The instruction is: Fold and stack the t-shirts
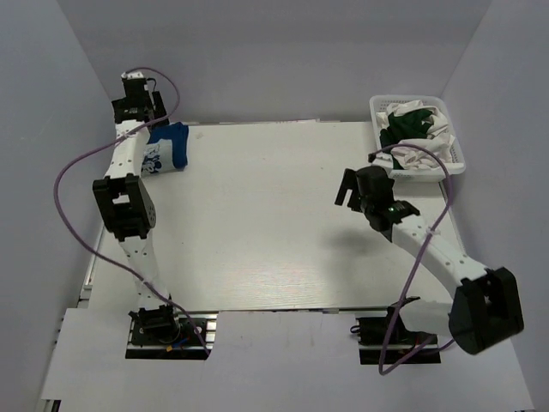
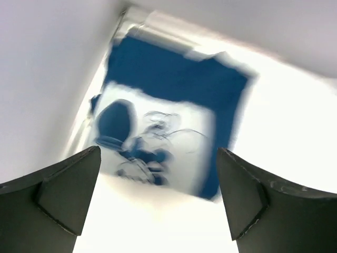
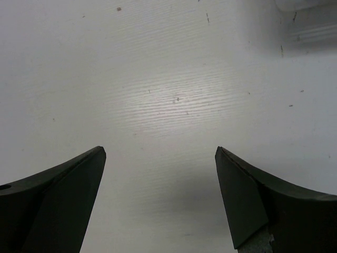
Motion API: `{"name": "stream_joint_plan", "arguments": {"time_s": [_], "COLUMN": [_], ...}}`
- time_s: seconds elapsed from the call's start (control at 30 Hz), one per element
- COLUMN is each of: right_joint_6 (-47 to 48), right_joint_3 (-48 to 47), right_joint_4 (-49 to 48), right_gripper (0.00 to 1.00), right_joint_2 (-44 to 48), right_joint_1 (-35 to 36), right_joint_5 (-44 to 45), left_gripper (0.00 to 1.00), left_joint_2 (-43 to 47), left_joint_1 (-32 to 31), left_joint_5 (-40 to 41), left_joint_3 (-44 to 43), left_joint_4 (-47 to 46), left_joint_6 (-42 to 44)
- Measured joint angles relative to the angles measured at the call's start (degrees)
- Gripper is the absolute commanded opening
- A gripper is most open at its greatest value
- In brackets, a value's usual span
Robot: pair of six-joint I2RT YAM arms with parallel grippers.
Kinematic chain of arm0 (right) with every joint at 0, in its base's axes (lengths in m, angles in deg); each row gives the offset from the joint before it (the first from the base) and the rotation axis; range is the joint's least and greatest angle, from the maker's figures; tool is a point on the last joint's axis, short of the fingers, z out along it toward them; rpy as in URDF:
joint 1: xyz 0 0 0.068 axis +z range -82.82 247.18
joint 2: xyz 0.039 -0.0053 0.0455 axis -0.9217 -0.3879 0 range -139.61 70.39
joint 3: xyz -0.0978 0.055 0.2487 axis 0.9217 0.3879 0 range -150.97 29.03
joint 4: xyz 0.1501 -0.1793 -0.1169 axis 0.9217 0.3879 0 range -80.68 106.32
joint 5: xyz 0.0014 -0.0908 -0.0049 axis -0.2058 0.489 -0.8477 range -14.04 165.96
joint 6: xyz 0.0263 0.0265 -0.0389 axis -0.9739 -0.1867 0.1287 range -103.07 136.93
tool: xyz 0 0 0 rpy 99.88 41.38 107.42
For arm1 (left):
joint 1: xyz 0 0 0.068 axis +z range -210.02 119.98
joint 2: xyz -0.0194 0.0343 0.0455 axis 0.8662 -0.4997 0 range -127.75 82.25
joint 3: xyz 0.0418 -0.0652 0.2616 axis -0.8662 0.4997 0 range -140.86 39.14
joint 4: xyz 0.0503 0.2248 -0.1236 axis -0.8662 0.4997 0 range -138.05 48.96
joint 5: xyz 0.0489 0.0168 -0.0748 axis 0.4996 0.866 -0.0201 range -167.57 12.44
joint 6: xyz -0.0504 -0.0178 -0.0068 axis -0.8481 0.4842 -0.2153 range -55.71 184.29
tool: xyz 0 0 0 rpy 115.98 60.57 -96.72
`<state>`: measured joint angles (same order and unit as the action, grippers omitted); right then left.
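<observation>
The folded blue t-shirt point(image 1: 171, 148) lies at the far left corner of the table point(image 1: 274, 232), its white print facing up. The left gripper point(image 2: 158, 155) hangs above it, jaws spread wide and holding nothing. At the table's far right corner, a basket point(image 1: 456, 165) holds a green t-shirt point(image 1: 401, 125) and white t-shirts point(image 1: 436, 129). The right gripper point(image 1: 348, 190) hovers over the table's right half, jaws apart and empty.

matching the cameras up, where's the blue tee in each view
top external: blue tee at the far left corner of the table, beside the left arm.
left wrist: fills the upper middle, print showing, blurred.
right wrist: not in it.
shared landmark: the white table, seen in all three.
</observation>
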<state>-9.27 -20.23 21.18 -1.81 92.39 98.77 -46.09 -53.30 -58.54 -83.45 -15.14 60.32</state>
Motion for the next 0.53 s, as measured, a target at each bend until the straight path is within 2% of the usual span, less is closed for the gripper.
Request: {"name": "stream_joint_plan", "arguments": {"time_s": [0.03, 0.1, 0.23, 0.37, 0.43, 0.53], "right_joint_6": [-0.39, -1.27, -2.84, -3.87, -4.13, -4.24], "right_joint_3": [1.81, 5.27, 12.52, 20.28, 23.41, 27.36], "right_joint_4": [-0.04, -1.05, -2.78, -6.45, -8.09, -10.93], "right_gripper": [0.9, 0.9, 0.9, 0.9, 0.9, 0.9], "right_joint_2": [2.29, 6.1, 14.05, 22.69, 27.02, 32.96], "right_joint_1": [0.11, 0.09, 0.04, 0.04, 0.04, 0.04], "right_joint_5": [-0.02, -0.48, -3.56, -8.74, -10.75, -13.18], "left_gripper": [1.0, 1.0, 1.0, 1.0, 1.0, 1.0], "left_joint_2": [3.8, 15.06, 42.29, 65.83, 71.17, 72.96], "left_joint_1": [-0.46, -1.99, -7.37, -12.11, -12.5, -12.98], "left_joint_5": [-2.16, -6.43, -16.5, -31.15, -36.68, -39.69], "left_joint_3": [1.68, 12.11, 40.33, 72.54, 82.73, 88.41], "left_joint_4": [0.57, -3.1, -12.07, -27.02, -30.12, -27.08], "left_joint_6": [-1.55, -5.33, -13.2, -22.95, -26.6, -29.55]}}
